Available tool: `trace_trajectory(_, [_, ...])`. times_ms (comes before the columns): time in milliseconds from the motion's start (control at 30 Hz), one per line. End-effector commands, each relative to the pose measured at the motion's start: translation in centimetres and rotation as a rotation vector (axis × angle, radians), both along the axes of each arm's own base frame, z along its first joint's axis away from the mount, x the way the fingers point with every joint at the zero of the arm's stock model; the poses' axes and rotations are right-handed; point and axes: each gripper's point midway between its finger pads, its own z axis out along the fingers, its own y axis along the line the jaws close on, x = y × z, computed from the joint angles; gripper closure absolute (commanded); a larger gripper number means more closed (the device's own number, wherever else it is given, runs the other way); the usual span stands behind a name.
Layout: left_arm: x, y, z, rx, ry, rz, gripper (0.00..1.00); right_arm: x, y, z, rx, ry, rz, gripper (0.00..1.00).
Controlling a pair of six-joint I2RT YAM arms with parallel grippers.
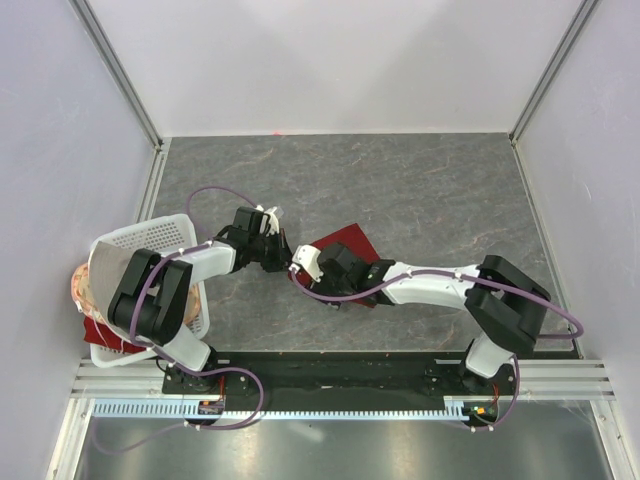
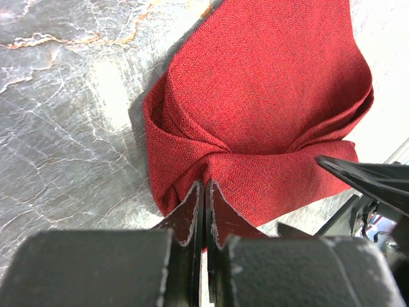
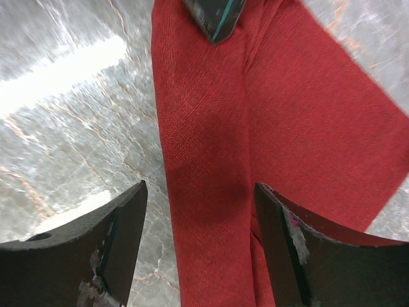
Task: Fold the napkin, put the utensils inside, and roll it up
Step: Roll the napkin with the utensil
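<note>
The maroon napkin (image 1: 345, 243) lies bunched on the grey marbled table, its folds converging toward my left gripper (image 2: 206, 187). That gripper is shut, pinching the napkin's (image 2: 268, 96) near edge between its fingertips. My right gripper (image 3: 199, 187) stands open, its jaws straddling a folded strip of the napkin (image 3: 204, 128) without touching it. In the top view both grippers meet at the napkin's left corner, the left gripper (image 1: 288, 257) just left of the right gripper (image 1: 303, 262). The utensils are out of view.
A white perforated basket (image 1: 150, 235) sits at the table's left edge under the left arm, with a grey-beige cloth (image 1: 105, 270) draped in it. Pale walls enclose the table on three sides. A metal rail (image 1: 340, 405) runs along the near edge.
</note>
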Motion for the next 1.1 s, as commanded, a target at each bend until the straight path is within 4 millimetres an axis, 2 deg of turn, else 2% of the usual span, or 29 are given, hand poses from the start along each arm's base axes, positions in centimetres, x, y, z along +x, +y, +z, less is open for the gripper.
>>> trace_trajectory(0, [-0.8,0.9,-1.3,0.048,0.060,0.007,0.98,1.3,0.9,0.0,-0.011,-0.041,-0.003,0.25])
trace_trajectory(133, [-0.7,0.8,-1.0,0.044,0.047,-0.003,0.98,1.8,0.7,-1.1,-0.041,-0.013,-0.035,0.28])
trace_trajectory(233, [-0.4,0.6,-0.3,0.031,0.023,-0.020,0.97,1.5,0.9,-1.8,-0.030,0.051,-0.023,0.37])
trace_trajectory(267, [-0.2,0.5,0.0,0.027,0.009,-0.023,0.93,1.5,0.6,-2.1,-0.027,0.084,-0.023,0.44])
trace_trajectory(300, [-0.1,0.5,0.5,0.024,-0.013,-0.027,0.82,1.5,0.8,-2.1,-0.014,0.112,-0.014,0.48])
trace_trajectory(333, [0.2,0.5,1.0,0.020,-0.037,-0.027,0.76,0.5,1.4,-2.4,0.018,0.188,0.024,0.51])
trace_trajectory(367, [0.2,0.6,1.2,0.025,-0.049,-0.025,0.69,0.4,0.8,-2.8,0.018,0.236,0.020,0.57])
trace_trajectory(400, [0.7,0.9,2.1,0.037,-0.094,-0.010,0.55,0.3,1.0,-2.7,0.032,0.269,0.028,0.60])
trace_trajectory(433, [0.9,1.2,2.5,0.047,-0.117,-0.001,0.51,-0.7,1.4,-3.0,0.059,0.340,0.064,0.61])
trace_trajectory(500, [1.2,2.0,2.9,0.080,-0.156,0.033,0.42,-1.0,1.0,-3.2,0.083,0.417,0.060,0.66])
trace_trajectory(567, [1.2,2.4,4.0,0.084,-0.209,0.052,0.38,-1.7,0.9,-3.2,0.119,0.509,0.069,0.67])
trace_trajectory(733, [0.5,2.9,5.0,0.064,-0.289,0.072,0.37,-2.4,1.3,-2.7,0.192,0.680,0.086,0.68])
trace_trajectory(767, [0.5,2.6,5.6,0.040,-0.316,0.065,0.37,-2.6,1.6,-2.2,0.215,0.718,0.099,0.68])
trace_trajectory(800, [0.3,2.5,5.7,0.029,-0.322,0.059,0.37,-2.7,1.7,-2.4,0.223,0.761,0.090,0.68])
trace_trajectory(867, [-0.3,2.2,5.8,-0.002,-0.330,0.040,0.37,-2.6,1.8,-1.8,0.260,0.829,0.094,0.68])
trace_trajectory(1067, [-1.5,2.0,4.8,-0.024,-0.307,0.022,0.40,-1.8,1.9,-2.1,0.309,0.945,0.066,0.67])
